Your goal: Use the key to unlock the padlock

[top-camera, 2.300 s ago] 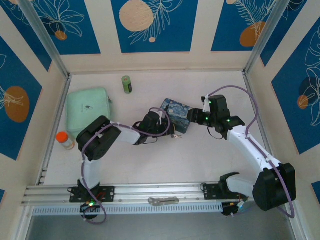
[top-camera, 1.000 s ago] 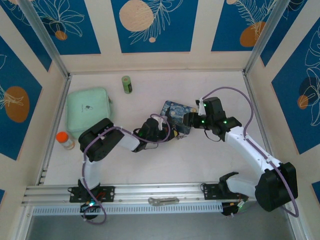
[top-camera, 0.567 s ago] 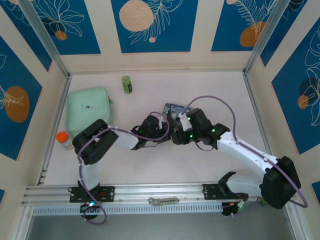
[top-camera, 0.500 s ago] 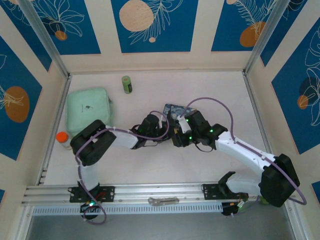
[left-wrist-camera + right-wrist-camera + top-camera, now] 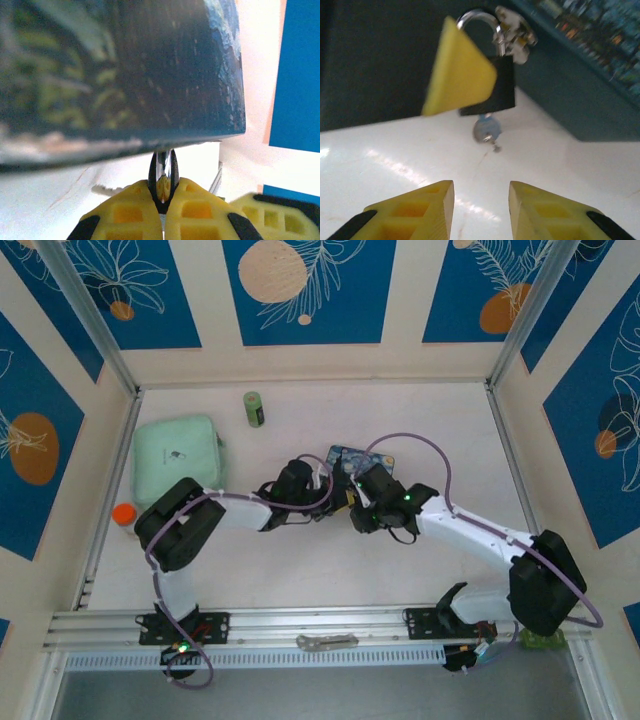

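The right gripper (image 5: 479,197) has swung left to the near edge of the tin (image 5: 580,85); its jaws stand apart and empty, with the padlock (image 5: 496,97) just beyond the gap; the key (image 5: 485,131) hangs from the padlock's lower face; the left gripper (image 5: 162,192) is clamped on the padlock; the tin wall stands directly behind; bare table (image 5: 395,150) lies on the near side.

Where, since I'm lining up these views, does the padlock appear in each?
Top external: centre, at the near edge of the blue tin, too small to make out.
Left wrist: bottom centre, the padlock pinched between the left fingers, below the tin.
Right wrist: upper centre, half behind one left finger.
Shared landmark: the blue tin.
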You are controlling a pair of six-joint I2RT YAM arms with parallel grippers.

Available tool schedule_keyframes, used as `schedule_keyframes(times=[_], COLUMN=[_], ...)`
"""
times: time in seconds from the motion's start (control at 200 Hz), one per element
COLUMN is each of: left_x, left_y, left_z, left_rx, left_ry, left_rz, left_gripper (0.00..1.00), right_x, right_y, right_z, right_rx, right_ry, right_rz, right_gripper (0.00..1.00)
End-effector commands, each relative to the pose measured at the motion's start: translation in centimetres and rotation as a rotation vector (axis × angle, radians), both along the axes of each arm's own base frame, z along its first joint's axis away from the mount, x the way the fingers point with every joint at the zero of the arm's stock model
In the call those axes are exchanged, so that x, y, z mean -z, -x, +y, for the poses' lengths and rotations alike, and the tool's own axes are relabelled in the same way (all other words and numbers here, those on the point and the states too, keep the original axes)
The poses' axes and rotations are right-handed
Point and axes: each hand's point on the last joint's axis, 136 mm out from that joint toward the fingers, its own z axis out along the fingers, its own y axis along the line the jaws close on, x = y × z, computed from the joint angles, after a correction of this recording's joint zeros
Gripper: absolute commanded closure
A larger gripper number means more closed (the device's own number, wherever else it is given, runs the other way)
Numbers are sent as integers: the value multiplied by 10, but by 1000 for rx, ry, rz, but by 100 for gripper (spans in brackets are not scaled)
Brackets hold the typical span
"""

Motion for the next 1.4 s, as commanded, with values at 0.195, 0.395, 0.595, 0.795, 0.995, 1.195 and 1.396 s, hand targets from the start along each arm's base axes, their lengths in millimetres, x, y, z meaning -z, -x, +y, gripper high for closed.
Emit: schedule_keyframes(times=[0.195, 0.395, 0.595, 0.795, 0.995, 1.195, 1.396], left_x=[-37, -40, -44, -46, -50, -50, -49], left_y=[-6, -4, -4, -3, -3, -2, 1], left_z=[-7, -6, -5, -5, -6, -7, -7], left_rx=[31, 33, 32, 26, 25, 22, 19], left_ry=[77, 83, 88, 101, 103, 113, 129], left_rz=[-66, -65, -71, -61, -63, -59, -57], left_gripper=[100, 100, 100, 100, 100, 100, 100], right_x=[7, 9, 11, 17, 18, 19, 19], right_y=[-21, -36, -47, -46, -50, -52, -45], right_z=[8, 10, 12, 19, 28, 38, 45], right_rx=[-131, -142, -151, -166, -177, -201, -202], right_ry=[184, 276, 370, 397, 394, 363, 220], right_rz=[-92, -152, -209, -252, -315, -316, -240], right_gripper=[60, 60, 62, 68, 76, 100, 100])
